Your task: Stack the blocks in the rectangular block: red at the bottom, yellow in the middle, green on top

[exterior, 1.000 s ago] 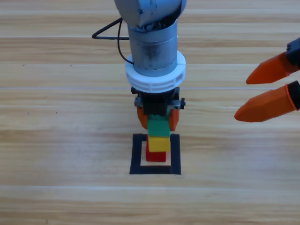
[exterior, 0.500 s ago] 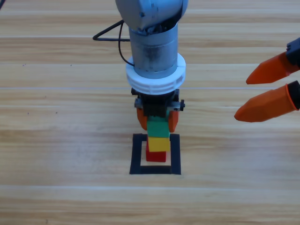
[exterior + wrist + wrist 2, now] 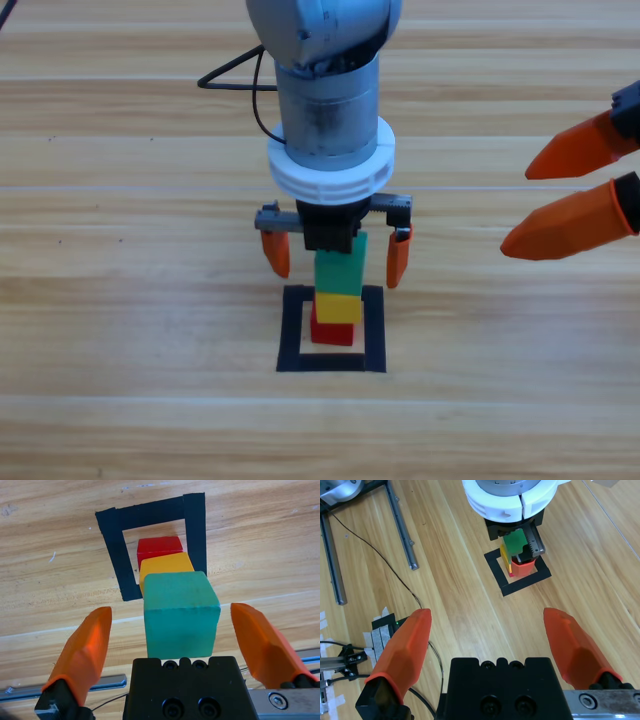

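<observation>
A stack of three blocks stands inside the rectangular block of black tape: red at the bottom, yellow in the middle, green on top. My left gripper is open, with one orange jaw on each side of the green block and a gap to it on both sides. The left wrist view shows the same: green between the spread jaws of the left gripper, then yellow, red and the tape beyond. My right gripper waits open at the right edge.
A black cable loops behind the left arm. In the right wrist view, metal rails, thin wires and a small taped box lie on the wood far from the tape outline.
The left gripper's jaws have spread apart and let go of the green block, which stays on the yellow one. The right gripper has not moved.
</observation>
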Tool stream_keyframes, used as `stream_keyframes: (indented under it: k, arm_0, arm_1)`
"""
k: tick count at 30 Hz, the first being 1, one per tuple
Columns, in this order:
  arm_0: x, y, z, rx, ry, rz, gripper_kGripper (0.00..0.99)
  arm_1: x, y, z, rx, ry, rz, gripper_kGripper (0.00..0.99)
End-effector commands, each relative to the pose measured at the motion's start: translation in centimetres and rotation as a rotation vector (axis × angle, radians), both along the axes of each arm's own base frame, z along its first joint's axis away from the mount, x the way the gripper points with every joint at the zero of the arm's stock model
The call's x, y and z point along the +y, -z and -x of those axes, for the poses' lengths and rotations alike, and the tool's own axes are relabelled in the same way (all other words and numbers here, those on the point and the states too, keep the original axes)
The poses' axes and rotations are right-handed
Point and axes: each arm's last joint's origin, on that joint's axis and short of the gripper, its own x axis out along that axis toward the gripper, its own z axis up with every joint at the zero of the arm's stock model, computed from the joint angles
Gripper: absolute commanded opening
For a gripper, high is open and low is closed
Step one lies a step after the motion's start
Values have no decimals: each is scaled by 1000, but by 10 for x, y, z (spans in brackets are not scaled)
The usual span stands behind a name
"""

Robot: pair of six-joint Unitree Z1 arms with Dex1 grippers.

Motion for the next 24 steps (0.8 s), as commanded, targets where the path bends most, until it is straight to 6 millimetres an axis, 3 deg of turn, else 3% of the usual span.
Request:
stream_keyframes:
  k: [1, 4, 6, 7, 11, 15, 17, 19, 22, 24]
  arm_0:
    - [1, -2, 10, -4, 25, -30, 990]
    - [12, -30, 13, -53, 19, 13, 990]
    - [29, -62, 20, -105, 8, 58, 990]
    - [40, -87, 28, -154, 2, 92, 990]
    - [77, -157, 56, -311, 3, 198, 990]
    - [120, -210, 88, -488, 12, 250, 990]
    - [135, -221, 98, -571, 40, 258, 990]
    - [152, -215, 108, -659, 98, 309, 990]
    - [182, -189, 113, -700, 239, 440, 990]
    - [181, -164, 112, -710, 370, 566, 990]
  arm_1:
    - [2, 8, 6, 2, -26, 14, 986]
    - [2, 8, 6, 2, -26, 14, 986]
    - [1, 9, 6, 3, -26, 15, 986]
    - [1, 9, 6, 3, -26, 15, 986]
    - [1, 9, 7, 4, -26, 16, 986]
    - [1, 9, 7, 4, -26, 16, 986]
    - [1, 9, 7, 4, -26, 16, 986]
    - [1, 9, 7, 4, -26, 16, 986]
    - [1, 9, 7, 5, -27, 15, 986]
    - [2, 9, 7, 6, -28, 13, 986]
